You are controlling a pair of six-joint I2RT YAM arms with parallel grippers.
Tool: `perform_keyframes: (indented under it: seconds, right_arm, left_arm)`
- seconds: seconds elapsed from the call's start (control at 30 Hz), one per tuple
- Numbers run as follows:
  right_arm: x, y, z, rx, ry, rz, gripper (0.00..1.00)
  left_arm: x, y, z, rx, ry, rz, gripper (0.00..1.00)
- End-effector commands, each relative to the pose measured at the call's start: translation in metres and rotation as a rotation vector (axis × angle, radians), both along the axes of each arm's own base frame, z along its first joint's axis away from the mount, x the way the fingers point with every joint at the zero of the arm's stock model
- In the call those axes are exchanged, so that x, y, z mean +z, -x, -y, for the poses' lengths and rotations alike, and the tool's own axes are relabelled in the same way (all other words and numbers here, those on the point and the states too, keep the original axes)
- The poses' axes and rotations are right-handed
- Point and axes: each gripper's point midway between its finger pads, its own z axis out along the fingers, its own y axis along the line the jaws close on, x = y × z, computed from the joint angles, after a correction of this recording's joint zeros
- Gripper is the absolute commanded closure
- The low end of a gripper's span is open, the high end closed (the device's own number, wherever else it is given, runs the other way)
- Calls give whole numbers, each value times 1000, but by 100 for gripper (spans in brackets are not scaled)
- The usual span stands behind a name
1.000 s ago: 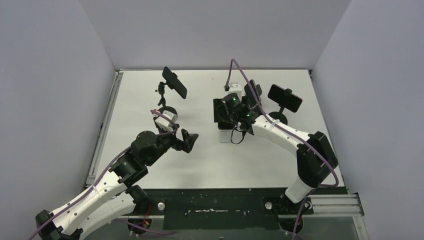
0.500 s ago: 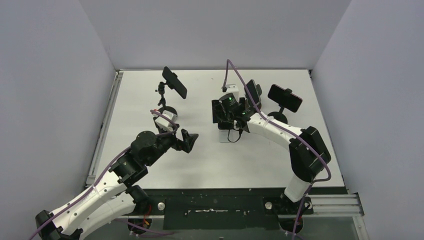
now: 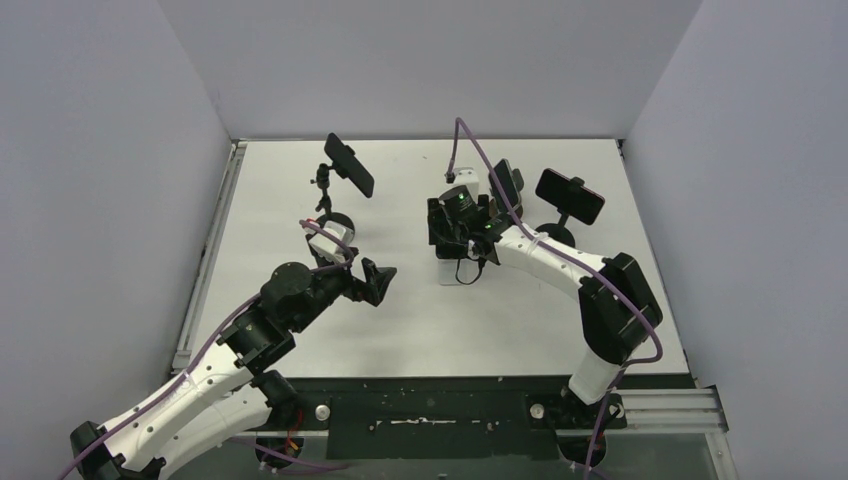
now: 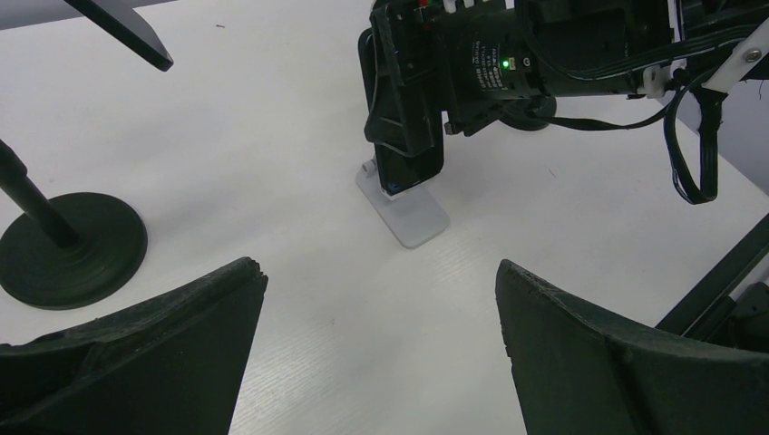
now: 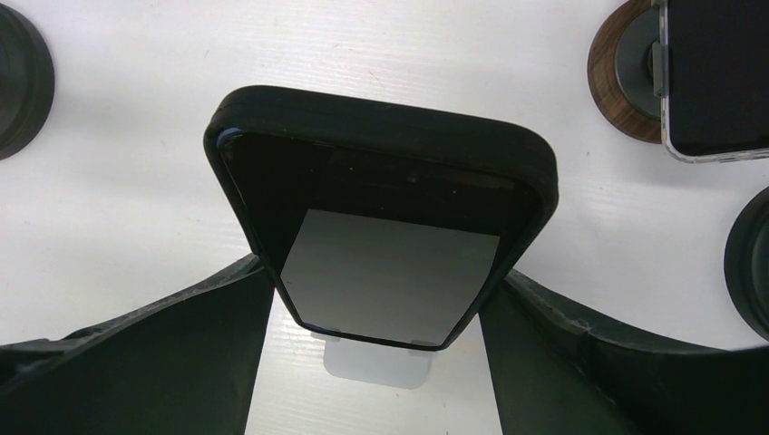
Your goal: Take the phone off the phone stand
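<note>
Phone (image 5: 385, 217) in black case, upright on white phone stand (image 4: 413, 216), bottom edge at stand lip. Right gripper (image 5: 379, 276) directly above stand, down around phone. Fingers (image 5: 136, 362) at both long edges, narrow gap, right against case sides. Cannot tell if clamped or only touching.

Left gripper (image 4: 376, 344) on near-left side of stand, well apart from it, high over table (image 3: 450, 320), aimed toward stand. Fingertips (image 4: 136, 353) spread wide, nothing between.

Far-right of stand: second phone (image 3: 570, 196) on its own mount. Third phone (image 3: 505, 183) just behind right gripper, over wooden disc base (image 5: 626, 82). Left of stand: black round base (image 4: 73, 249) with thin post, fourth phone (image 3: 349, 165) clipped on top, tilted.
</note>
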Motion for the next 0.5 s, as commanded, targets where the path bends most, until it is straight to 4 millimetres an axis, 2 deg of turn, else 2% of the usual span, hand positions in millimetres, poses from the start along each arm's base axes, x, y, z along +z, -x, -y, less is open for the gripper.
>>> perform_keyframes:
  seconds: [0.0,0.13,0.47]
  right_arm:
    - [31,-9,3,-28,-38,84,29]
    - [37,-9,3,-28,-43,96,33]
    - [66,-5,6,-37,-81,151,33]
  left_arm:
    - [15,1,3,-15,30,48,3]
    - [15,1,3,-16,29,47,3]
    - [15,1,2,-16,29,51,2]
